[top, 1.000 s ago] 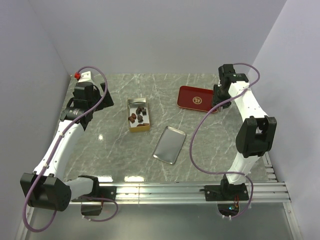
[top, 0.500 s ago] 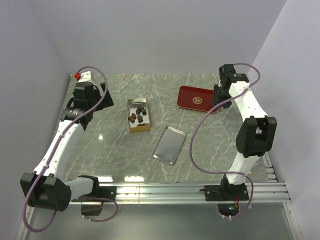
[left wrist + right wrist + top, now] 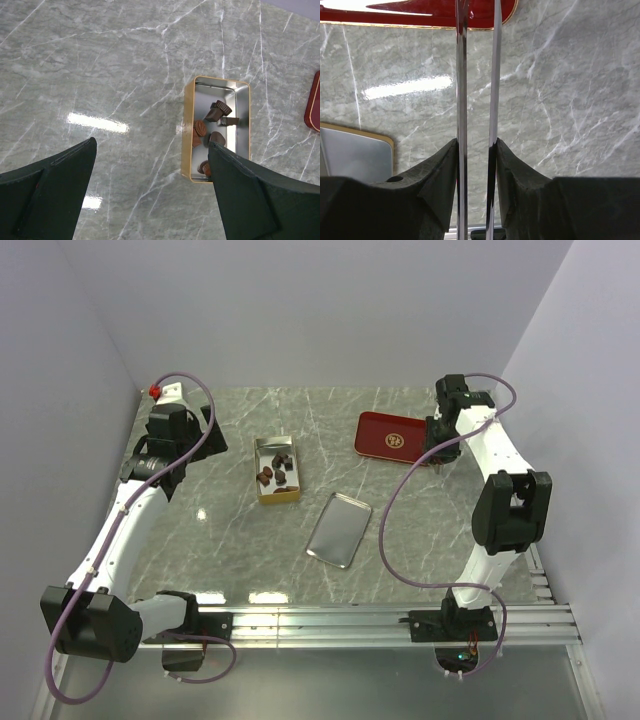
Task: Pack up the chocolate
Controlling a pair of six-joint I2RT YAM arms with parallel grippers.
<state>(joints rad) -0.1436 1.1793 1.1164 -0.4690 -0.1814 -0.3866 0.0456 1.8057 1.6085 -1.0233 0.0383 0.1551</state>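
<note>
- The left gripper [image 3: 152, 146] hangs above the marble table [image 3: 75, 60], jaws spread wide, nothing between them.
- The chocolate [image 3: 210, 131], several brown lumps, sits inside the gold tin [image 3: 188, 125].
- The right gripper [image 3: 476, 145] is clamped on thin metal tongs [image 3: 461, 75], blades nearly together, tips at the red tray [image 3: 395, 18].
- A silver lid [image 3: 339, 530] lies flat near the tin, not touching it.

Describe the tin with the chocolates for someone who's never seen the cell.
On the grey marble table, look left of centre. The gold tin is the open rectangular box there. Only it holds chocolate lumps; the silver lid and red tray hold none.
</note>
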